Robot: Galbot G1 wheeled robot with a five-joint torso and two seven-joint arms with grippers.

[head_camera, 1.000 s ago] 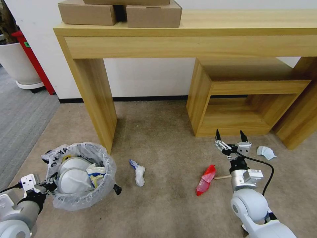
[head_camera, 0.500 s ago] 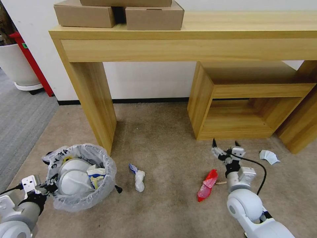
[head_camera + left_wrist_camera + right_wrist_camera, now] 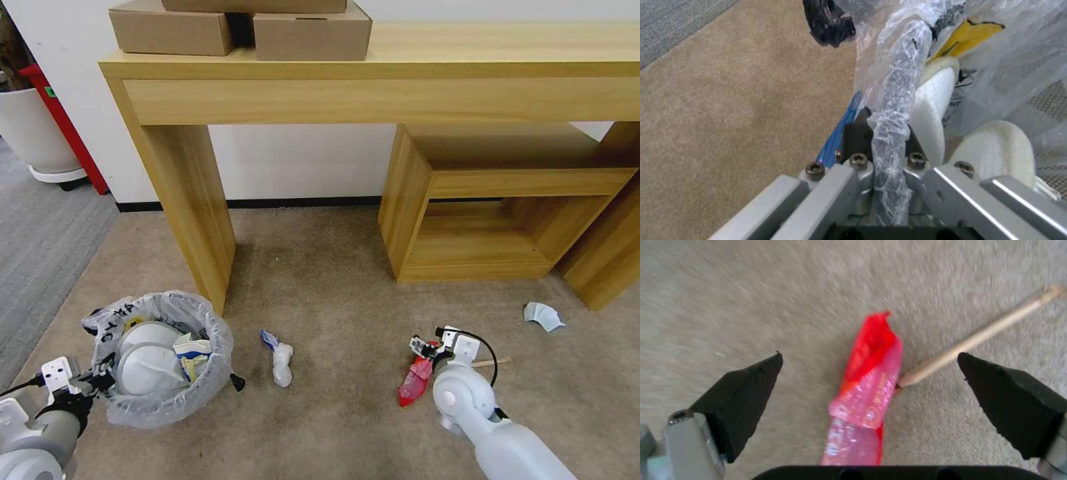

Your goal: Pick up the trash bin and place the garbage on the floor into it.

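Right gripper (image 3: 427, 347), head view: low over the red wrapper (image 3: 413, 381) on the floor (image 3: 333, 293); left gripper (image 3: 93, 381) at the trash bin (image 3: 163, 353) rim; left wrist view: fingers (image 3: 857, 135) pinch the bagged rim; right wrist view: fingers (image 3: 744, 390) spread, straddling wrapper and wooden stick (image 3: 978, 338).

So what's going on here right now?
The left end effector is shut on the rim of the small round black trash bin with a crinkly plastic liner, which holds white slippers. The right end effector, open, hovers over the red plastic wrapper beside a wooden stick on the beige carpet.
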